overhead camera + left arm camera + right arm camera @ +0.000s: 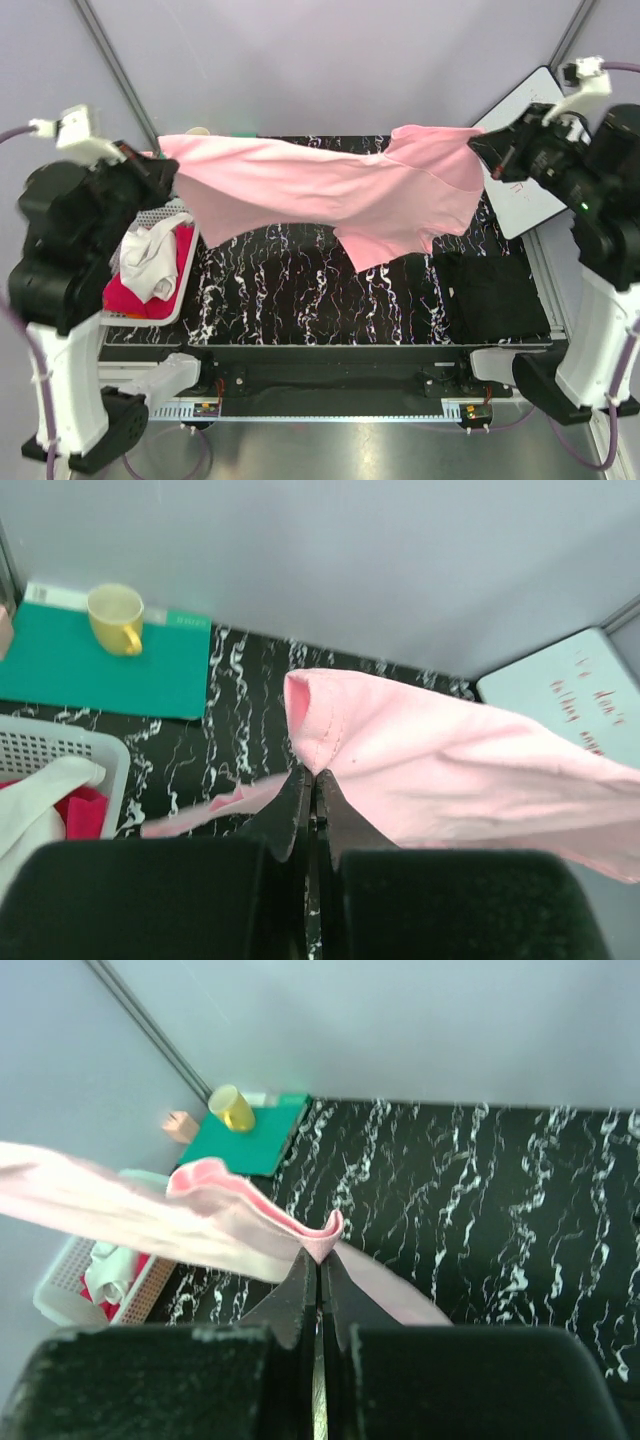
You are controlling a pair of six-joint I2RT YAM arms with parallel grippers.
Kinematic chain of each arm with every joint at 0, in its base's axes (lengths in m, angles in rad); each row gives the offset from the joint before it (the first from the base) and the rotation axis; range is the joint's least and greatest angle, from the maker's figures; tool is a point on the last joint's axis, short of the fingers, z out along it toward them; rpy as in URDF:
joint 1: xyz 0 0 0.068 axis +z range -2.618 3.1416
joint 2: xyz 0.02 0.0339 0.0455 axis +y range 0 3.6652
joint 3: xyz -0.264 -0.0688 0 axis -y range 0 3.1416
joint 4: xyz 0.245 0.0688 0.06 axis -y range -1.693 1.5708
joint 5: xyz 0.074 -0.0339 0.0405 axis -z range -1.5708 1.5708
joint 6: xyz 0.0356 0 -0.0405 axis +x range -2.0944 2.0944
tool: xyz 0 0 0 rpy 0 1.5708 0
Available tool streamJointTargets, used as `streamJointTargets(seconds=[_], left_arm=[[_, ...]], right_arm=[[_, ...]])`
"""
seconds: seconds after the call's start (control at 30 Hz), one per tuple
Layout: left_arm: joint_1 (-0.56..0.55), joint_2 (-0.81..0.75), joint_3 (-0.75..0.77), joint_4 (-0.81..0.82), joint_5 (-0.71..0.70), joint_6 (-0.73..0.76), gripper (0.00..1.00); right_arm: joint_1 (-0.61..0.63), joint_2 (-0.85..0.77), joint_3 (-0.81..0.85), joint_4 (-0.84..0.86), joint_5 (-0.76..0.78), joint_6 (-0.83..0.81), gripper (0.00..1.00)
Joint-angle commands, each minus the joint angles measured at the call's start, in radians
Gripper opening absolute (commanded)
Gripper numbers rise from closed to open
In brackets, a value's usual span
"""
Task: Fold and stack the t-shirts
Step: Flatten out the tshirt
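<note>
The left hand (pixel 308 772) is pinched tight on a bunched edge of the light pink t-shirt (pixel 330 190), its two black fingers almost meeting with only cloth between them. The right hand (pixel 320 1255) is clamped the same way on a curled fold of the shirt's other end. Between the two hands the shirt hangs spread in the air above the tabletop (pixel 300 290), sagging in the middle, with one sleeve drooping lowest near the centre; it does not touch the black, white-veined surface.

At the left edge of the tabletop stands a white basket (pixel 60 745) with a perforated wall. In it lies the white t-shirt (pixel 150 262), crumpled on top of the magenta-red t-shirt (pixel 130 298).

Behind the basket, at the far left corner, a green mat (pixel 90 665) lies flat with a yellow cup (pixel 115 618) standing upright on it, handle showing. A small pink box (pixel 181 1125) sits just beside the mat.

On the right a whiteboard (pixel 570 695) carries red handwriting, too blurred to read for sure. A flat black patch (pixel 495 295) lies on the near right of the tabletop; cloth or mat, I cannot tell
</note>
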Motion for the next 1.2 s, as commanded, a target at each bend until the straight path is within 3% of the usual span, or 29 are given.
streamJointTargets(seconds=[0.0, 0.13, 0.3, 0.47, 0.63, 0.93, 1.03, 1.17], left_arm=[[0.000, -0.084, 0.056, 0.029, 0.005, 0.028, 0.00], [0.000, -0.075, 0.090, 0.026, -0.020, 0.037, 0.00], [0.000, 0.027, 0.018, 0.018, 0.002, 0.011, 0.00], [0.002, 0.230, -0.067, 0.037, 0.014, 0.008, 0.00], [0.019, 0.493, -0.056, 0.075, 0.005, 0.019, 0.00], [0.097, 0.969, 0.181, 0.103, 0.031, 0.024, 0.00], [0.115, 1.119, 0.372, 0.100, 0.051, 0.031, 0.00], [0.144, 1.229, 0.456, 0.101, 0.111, 0.005, 0.00]], right_arm=[[-0.002, -0.074, 0.098, -0.041, 0.026, -0.037, 0.00], [-0.002, -0.048, 0.113, -0.034, 0.096, -0.035, 0.00], [-0.002, 0.056, 0.041, 0.040, 0.155, -0.029, 0.00], [-0.002, 0.260, -0.016, 0.152, 0.139, -0.020, 0.00], [-0.004, 0.523, 0.002, 0.238, 0.144, -0.003, 0.00], [-0.007, 1.031, 0.364, 0.230, 0.084, 0.009, 0.00], [-0.013, 1.131, 0.479, 0.235, 0.106, 0.008, 0.00], [-0.021, 1.192, 0.520, 0.238, 0.096, -0.015, 0.00]])
